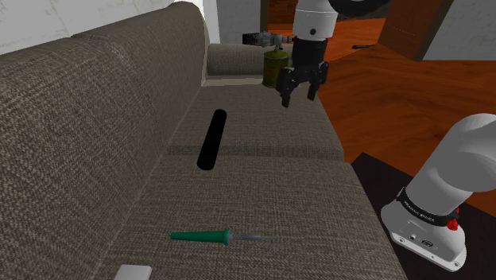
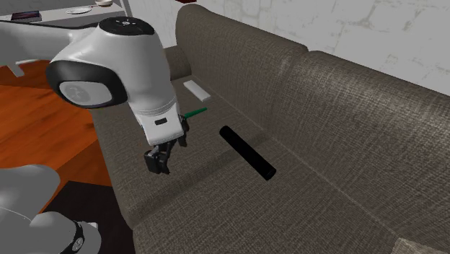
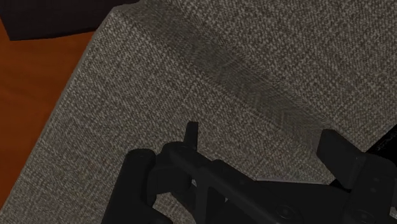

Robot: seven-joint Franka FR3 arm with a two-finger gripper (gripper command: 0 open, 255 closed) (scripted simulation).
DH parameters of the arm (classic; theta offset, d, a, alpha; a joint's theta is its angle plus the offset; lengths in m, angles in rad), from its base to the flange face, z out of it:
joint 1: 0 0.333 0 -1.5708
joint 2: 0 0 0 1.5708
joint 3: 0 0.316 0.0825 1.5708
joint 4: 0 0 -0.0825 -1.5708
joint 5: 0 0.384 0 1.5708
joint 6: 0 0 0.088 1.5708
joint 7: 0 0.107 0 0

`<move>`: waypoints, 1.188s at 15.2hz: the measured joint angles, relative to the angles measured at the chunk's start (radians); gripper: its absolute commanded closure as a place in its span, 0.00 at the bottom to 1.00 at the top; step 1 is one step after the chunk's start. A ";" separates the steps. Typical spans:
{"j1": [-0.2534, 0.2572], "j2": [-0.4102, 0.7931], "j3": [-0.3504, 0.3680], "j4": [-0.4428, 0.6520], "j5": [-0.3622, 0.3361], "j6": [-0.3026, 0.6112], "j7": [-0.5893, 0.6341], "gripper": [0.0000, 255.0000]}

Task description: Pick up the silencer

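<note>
Presently pincer spread wide, empty, above sofa; silencer lies apart.

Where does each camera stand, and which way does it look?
Shoulder view: beside the arm base, looking along the sofa seat; shows that base and the open fingers.
Second exterior view: in front of the sofa, facing its backrest; shows the white arm and fingers.
Wrist view: on the hand, looking down at seat fabric; shows both fingers.
Shared: both exterior views show the black silencer and green screwdriver.
</note>
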 measured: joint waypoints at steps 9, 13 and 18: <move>-0.048 0.323 0.184 0.162 -0.062 0.190 0.351 0.00; -0.050 0.510 0.240 0.295 -0.166 0.236 0.534 0.00; 0.002 0.739 0.245 0.468 -0.314 0.266 0.748 0.00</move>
